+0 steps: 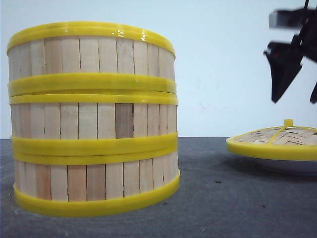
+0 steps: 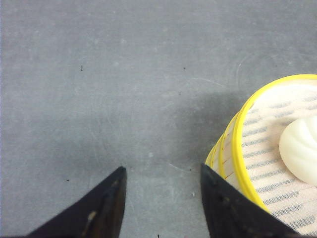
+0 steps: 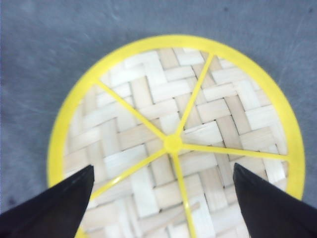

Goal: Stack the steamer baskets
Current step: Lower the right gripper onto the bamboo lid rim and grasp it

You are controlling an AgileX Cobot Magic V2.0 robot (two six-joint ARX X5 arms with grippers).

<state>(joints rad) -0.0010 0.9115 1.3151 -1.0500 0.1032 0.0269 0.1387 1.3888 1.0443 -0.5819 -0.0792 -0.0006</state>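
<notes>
Three steamer baskets stand stacked in one column at the left of the front view: top (image 1: pixel 91 54), middle (image 1: pixel 94 121), bottom (image 1: pixel 96 181). The left wrist view shows the top basket's yellow rim (image 2: pixel 237 144) with a white bun (image 2: pixel 302 148) inside. My left gripper (image 2: pixel 162 168) is open over bare table just beside that stack, one finger close to the rim, holding nothing. My right gripper (image 1: pixel 293 99) hangs open above the woven lid (image 1: pixel 277 139), away from the stack. In the right wrist view the right gripper (image 3: pixel 163 166) is apart from the lid (image 3: pixel 173 129), its jaws spread wide over the centre knob.
The domed lid with yellow rim rests on a white plate (image 1: pixel 292 167) at the right edge. Dark grey table (image 1: pixel 208 198) runs between the stack and the plate. A pale wall stands behind.
</notes>
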